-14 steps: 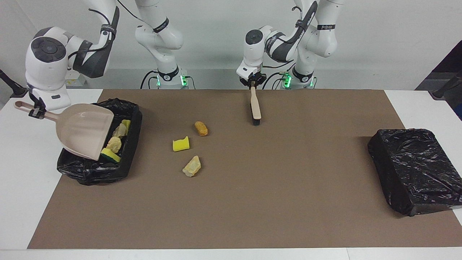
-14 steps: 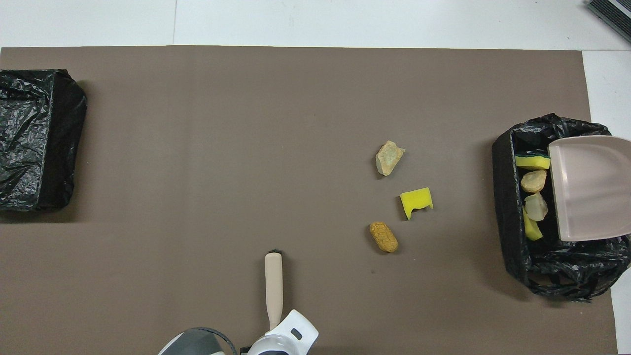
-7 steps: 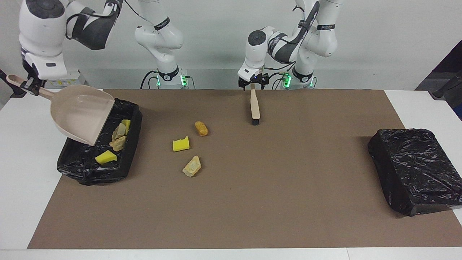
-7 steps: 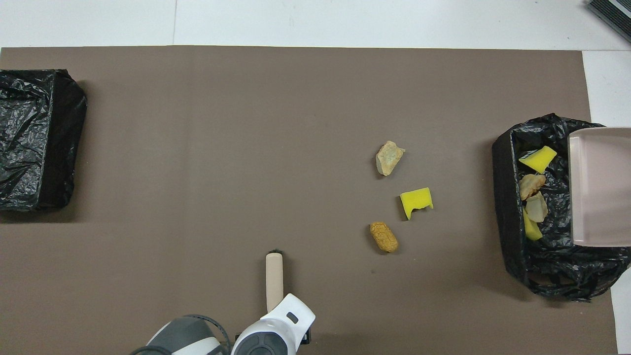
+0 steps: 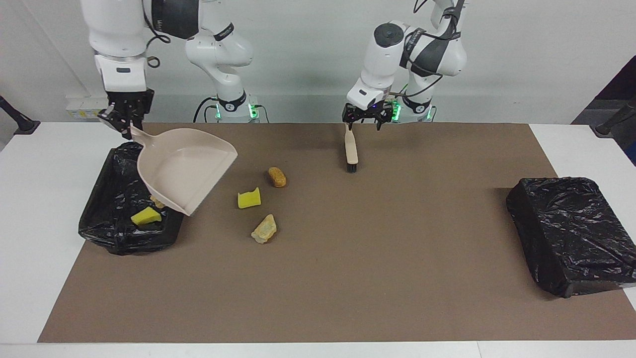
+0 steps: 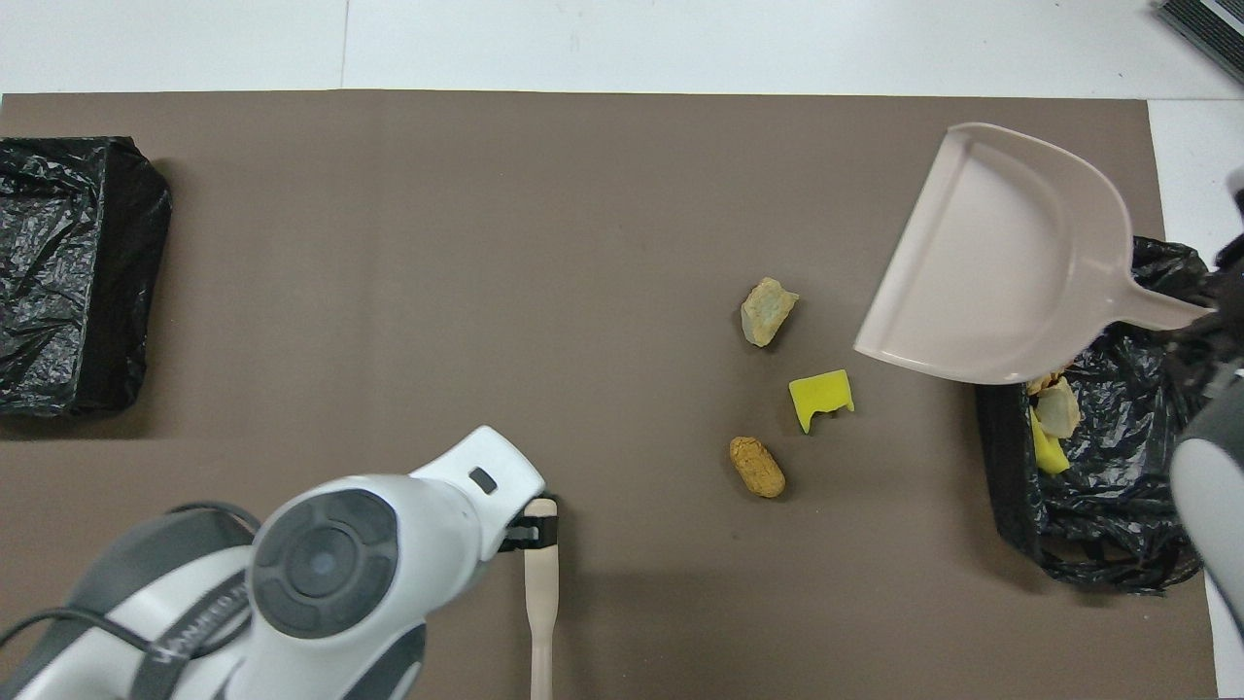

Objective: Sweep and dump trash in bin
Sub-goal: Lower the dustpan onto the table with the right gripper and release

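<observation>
Dustpan held aloft over the bin by the right gripper, clamped on its handle.

Three trash pieces are seen on the brown mat beside the dustpan; more lie in the bin. The left gripper is shown with fingers apart over the brush in the facing view, along with the white wall.

Three trash chunks, yellow, orange and tan, lie clustered on the mat; others sit in the bin.
</observation>
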### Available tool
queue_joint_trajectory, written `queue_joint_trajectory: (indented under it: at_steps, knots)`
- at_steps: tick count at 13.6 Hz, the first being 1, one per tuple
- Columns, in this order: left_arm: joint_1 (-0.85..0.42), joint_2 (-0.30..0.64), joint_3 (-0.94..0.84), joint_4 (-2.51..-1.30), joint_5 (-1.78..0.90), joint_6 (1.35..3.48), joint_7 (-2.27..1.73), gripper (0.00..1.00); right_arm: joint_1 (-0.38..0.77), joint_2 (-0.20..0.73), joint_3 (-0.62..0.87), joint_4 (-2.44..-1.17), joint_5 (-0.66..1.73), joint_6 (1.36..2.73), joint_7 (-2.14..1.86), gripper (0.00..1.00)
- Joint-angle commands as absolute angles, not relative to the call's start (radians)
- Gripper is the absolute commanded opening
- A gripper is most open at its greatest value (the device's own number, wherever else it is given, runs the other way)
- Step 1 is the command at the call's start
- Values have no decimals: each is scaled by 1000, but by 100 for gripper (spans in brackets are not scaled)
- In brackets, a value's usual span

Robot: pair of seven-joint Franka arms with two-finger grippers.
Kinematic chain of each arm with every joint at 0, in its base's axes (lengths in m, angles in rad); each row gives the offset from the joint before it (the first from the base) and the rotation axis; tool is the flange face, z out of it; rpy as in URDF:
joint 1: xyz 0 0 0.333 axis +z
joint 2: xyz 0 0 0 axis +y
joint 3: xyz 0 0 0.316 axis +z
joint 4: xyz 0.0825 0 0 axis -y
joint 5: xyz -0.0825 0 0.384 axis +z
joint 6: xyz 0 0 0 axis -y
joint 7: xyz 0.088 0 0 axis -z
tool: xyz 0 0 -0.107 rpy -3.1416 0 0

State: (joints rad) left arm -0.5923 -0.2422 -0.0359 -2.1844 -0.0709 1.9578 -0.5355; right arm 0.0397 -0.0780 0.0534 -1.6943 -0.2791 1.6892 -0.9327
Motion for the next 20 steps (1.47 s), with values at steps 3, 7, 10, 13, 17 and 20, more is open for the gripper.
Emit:
queue_joint_trajectory:
  at_steps: [3,7,10,13,17,20]
  knots:
    - [-365,-157,-46,-1952,-43,1864,-192,100,211,79,52,-1674,-129,1748,-299,0]
    - [-236,-150,-46,-1818,53,1763,-52,100,382,213,52,-1634,-29,1873,244,0]
    - [-161,-123,-43,-1702,61,1698,44,100,475,273,52,-1617,73,1879,368,0]
    - [-158,-94,-43,-1612,63,1620,74,100,584,334,52,-1617,89,1926,545,0]
    - [-158,-101,-43,-1620,58,1608,80,100,667,471,48,-1519,75,1980,701,0]
    - [-137,-106,-41,-1632,51,1611,83,100,669,550,49,-1428,75,1994,718,0]
